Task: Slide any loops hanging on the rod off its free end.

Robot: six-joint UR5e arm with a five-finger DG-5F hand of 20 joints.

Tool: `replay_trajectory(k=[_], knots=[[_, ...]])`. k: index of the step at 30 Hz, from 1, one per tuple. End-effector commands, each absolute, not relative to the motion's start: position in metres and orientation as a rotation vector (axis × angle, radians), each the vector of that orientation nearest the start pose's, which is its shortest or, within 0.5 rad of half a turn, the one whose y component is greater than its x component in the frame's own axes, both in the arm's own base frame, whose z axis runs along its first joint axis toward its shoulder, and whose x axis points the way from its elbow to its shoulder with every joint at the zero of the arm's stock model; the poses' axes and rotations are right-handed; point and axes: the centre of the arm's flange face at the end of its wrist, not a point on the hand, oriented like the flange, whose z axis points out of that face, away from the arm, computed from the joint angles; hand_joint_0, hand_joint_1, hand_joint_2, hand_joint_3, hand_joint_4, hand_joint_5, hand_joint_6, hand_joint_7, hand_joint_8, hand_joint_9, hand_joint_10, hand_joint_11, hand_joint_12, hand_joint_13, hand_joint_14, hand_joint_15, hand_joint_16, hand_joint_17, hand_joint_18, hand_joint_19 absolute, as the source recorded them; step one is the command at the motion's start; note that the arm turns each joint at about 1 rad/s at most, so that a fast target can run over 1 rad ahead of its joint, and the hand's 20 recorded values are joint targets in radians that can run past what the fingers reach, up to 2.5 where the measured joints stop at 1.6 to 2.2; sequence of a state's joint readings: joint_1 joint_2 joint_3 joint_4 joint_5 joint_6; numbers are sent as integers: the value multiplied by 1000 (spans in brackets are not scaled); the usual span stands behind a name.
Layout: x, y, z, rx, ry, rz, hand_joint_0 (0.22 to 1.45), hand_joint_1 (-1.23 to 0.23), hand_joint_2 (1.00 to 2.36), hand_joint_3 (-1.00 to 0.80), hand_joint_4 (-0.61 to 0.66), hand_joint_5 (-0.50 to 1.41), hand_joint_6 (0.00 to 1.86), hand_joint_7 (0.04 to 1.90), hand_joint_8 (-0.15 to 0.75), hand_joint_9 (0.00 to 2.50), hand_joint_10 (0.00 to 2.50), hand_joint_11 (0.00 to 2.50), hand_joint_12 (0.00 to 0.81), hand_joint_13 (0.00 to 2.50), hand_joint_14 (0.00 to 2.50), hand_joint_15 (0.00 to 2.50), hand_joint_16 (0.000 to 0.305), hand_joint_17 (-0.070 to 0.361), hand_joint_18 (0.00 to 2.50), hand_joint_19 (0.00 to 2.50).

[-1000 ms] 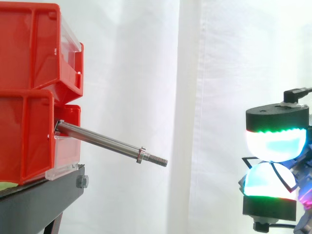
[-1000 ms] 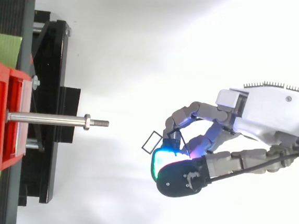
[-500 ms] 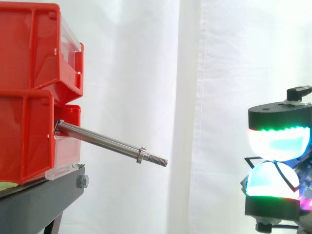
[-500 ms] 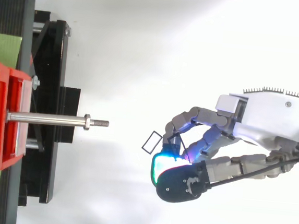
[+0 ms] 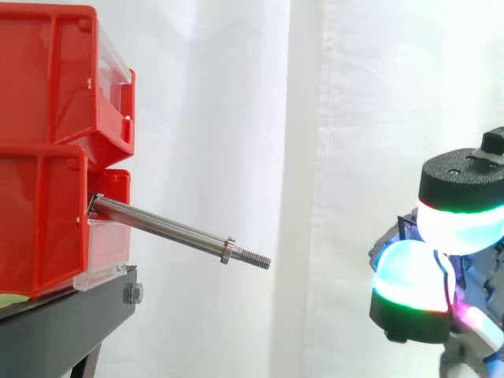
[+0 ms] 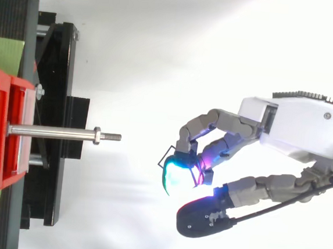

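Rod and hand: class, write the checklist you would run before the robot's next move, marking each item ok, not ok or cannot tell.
1. Rod bare of loops: ok.
2. Loop pinched in the fingers of the hand: ok.
3. Loop well clear of the rod: ok.
4. Grip firm enough to carry the loop: cannot tell.
5. Rod seated in the red bin: ok.

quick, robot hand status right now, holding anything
robot hand: closed on a thin black loop, pinched at its fingertips, clear of the rod
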State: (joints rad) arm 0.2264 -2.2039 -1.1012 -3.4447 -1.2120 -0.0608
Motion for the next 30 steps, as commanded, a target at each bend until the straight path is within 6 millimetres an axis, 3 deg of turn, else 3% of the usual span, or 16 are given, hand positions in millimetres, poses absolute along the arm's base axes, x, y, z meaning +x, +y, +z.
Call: replay_trajectory(k=[1, 9, 19, 24, 30], knots=[[704, -12, 312, 1371, 1501, 731, 670, -756, 1000, -500, 42, -203, 915, 942, 239, 855, 29, 789, 350, 756, 20, 477, 54, 122, 631, 485], [705, -13, 313, 1367, 1490, 739, 644, -731, 1000, -500, 74, -202, 922, 884, 246, 866, 30, 801, 355, 762, 22, 482, 55, 123, 635, 487], [704, -14, 313, 1379, 1491, 742, 644, -663, 1005, -446, 47, -191, 936, 961, 252, 900, 30, 809, 357, 779, 20, 485, 54, 123, 642, 500], [700, -12, 311, 1444, 1484, 765, 647, -661, 1006, -435, 45, -190, 938, 960, 254, 925, 30, 837, 361, 778, 21, 488, 55, 123, 646, 492], [682, -14, 307, 1609, 1508, 733, 648, -659, 1006, -437, 48, -190, 939, 958, 256, 930, 31, 833, 364, 779, 20, 490, 55, 123, 646, 501]])
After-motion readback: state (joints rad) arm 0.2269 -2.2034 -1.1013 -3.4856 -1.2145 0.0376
